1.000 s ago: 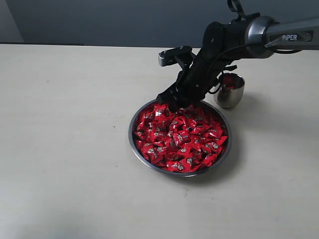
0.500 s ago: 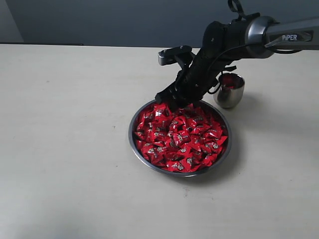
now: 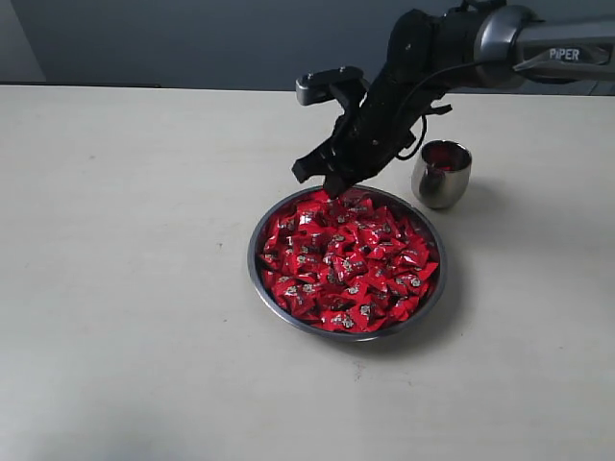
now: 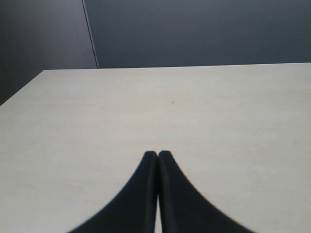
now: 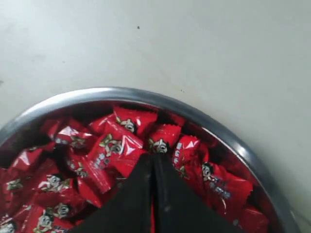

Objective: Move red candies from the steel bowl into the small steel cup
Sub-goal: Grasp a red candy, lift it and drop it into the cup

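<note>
Hovering above the steel bowl (image 3: 251,257) of red candies (image 3: 346,264), right tool (image 3: 332,187) slants downward, jaws together; hold on candy unclear

Red candies (image 3: 346,264) are showing glossy red wrappers with small silver-white and dark marks. Steel bowl (image 3: 253,261) is showing mirror-bright silver-grey, unpatterned. Small steel cup (image 3: 444,182) is showing the same silver outside and reflecting red inside. Table (image 3: 125,240) is showing plain pale beige. Right gripper (image 5: 153,158) and left gripper (image 4: 158,154) are showing matt black. Wall (image 3: 192,38) is showing dark blue-grey.
</note>
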{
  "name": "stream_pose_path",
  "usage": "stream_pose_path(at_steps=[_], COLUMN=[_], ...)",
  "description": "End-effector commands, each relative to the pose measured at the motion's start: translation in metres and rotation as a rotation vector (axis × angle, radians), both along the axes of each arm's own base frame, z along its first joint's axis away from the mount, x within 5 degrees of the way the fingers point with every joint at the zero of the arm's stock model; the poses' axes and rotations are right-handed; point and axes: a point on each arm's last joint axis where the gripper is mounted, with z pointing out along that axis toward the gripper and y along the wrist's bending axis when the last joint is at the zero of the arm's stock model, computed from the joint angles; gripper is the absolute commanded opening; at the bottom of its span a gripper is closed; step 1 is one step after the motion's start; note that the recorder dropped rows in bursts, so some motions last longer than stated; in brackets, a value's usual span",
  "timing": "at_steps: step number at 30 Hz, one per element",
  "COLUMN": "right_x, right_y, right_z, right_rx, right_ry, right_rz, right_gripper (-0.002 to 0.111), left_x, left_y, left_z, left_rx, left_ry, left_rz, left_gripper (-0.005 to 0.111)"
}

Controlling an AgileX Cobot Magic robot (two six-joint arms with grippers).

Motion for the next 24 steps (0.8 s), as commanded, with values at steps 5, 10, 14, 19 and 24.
stream_pose_path(at_steps=[5, 10, 14, 19, 24], right_x=[0.005, 0.007, 0.014, 0.028, 0.052], right_y=[-0.004, -0.010, -0.023, -0.056, -0.109], right_z=[0.032, 0.042, 0.059, 0.078, 0.085], right_rx=[-0.071, -0.106, -0.120, -0.092, -0.081], right_ry=[-0.039, -0.083, -0.151, -0.184, -0.195], right_rz=[0.023, -0.018, -0.078, -0.168, -0.309], right_gripper=[-0.001, -0.001, -0.001, -0.001, -0.001], left_x=[0.000, 0.000, 0.000, 0.000, 0.000], left_y=[0.000, 0.000, 0.000, 0.000, 0.000], left_z=[-0.001, -0.001, -0.001, -0.001, -0.001], left_rx=[0.004, 0.004, 0.004, 0.004, 0.004], left_ry=[-0.002, -0.002, -0.002, -0.002, -0.002], left_rz=[-0.009, -0.009, -0.009, -0.009, -0.009], left_gripper=[0.000, 0.000, 0.000, 0.000, 0.000])
